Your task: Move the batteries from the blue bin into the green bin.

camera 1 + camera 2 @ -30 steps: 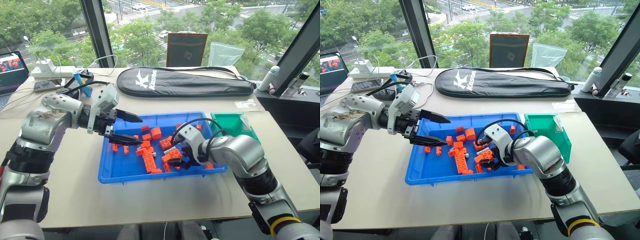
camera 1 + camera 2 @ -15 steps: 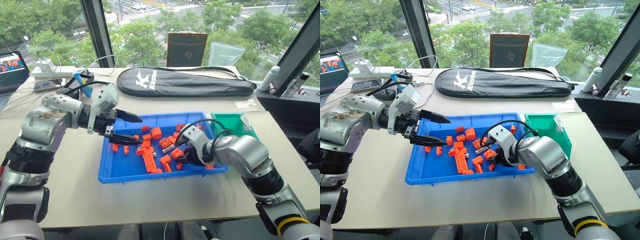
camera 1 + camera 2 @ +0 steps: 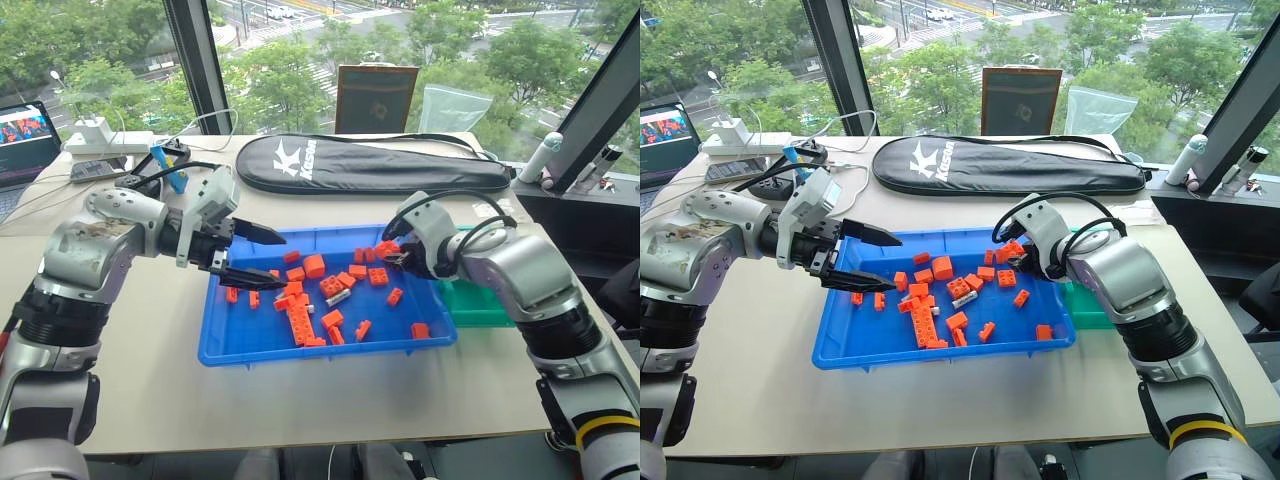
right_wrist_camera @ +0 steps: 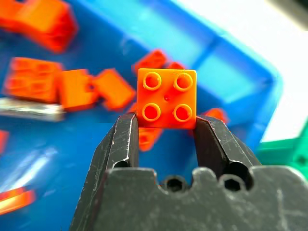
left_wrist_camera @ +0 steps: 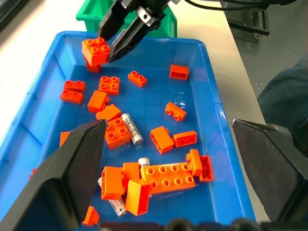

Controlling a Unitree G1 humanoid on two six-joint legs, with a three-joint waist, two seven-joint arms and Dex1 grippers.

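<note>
— Right gripper (image 4: 166, 127)?
— Pinching an orange brick (image 4: 166, 97) between both fingers, raised over the far right corner of the blue bin (image 3: 232, 345), just beside the green bin (image 3: 478, 305).
— Left gripper (image 3: 262, 252)?
— Spread wide, hovering above the bin's left end, clasping nothing.
— Batteries?
— Lying in the blue bin among scattered bricks: one battery (image 5: 132, 128) near the middle, others (image 5: 111, 202) partly tucked under the long brick (image 5: 168, 176)
</note>
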